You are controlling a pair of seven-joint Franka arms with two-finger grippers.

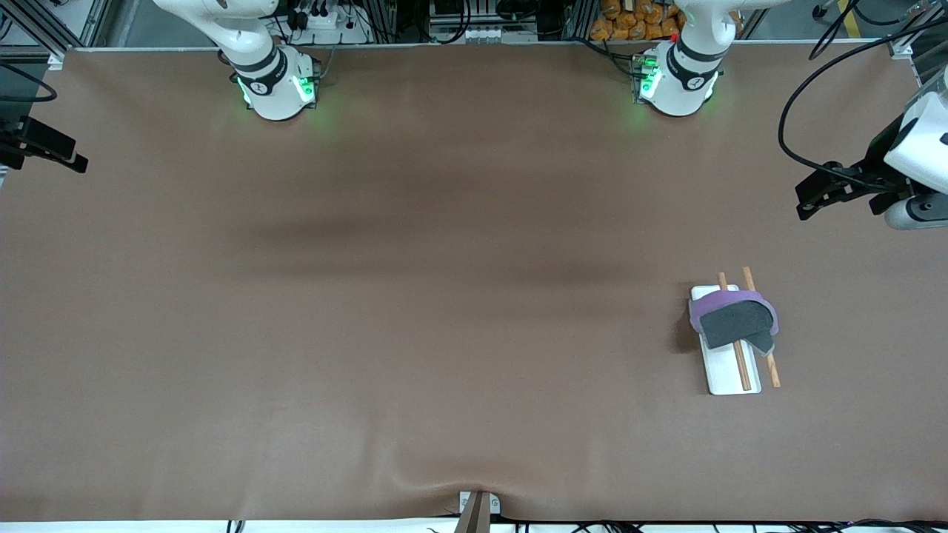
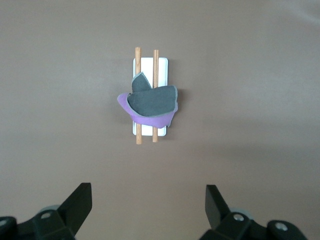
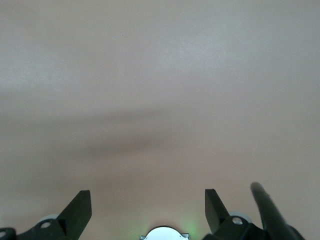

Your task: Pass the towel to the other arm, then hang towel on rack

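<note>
The towel (image 1: 733,320), purple with a dark grey side, is draped across both brown rods of the rack (image 1: 729,376), which stands on its white base toward the left arm's end of the table. It also shows in the left wrist view as the towel (image 2: 152,102) on the rack (image 2: 161,65). My left gripper (image 1: 803,201) is up in the air over the table's left-arm end, above the rack, open and empty (image 2: 148,192). My right gripper (image 1: 74,159) is up over the right arm's end of the table, open and empty (image 3: 147,195).
The brown mat (image 1: 415,333) covers the whole table. A small camera mount (image 1: 478,509) sits at the table edge nearest the front camera. A black cable (image 1: 815,81) loops above the left arm's end. The right arm's base (image 3: 162,234) shows in the right wrist view.
</note>
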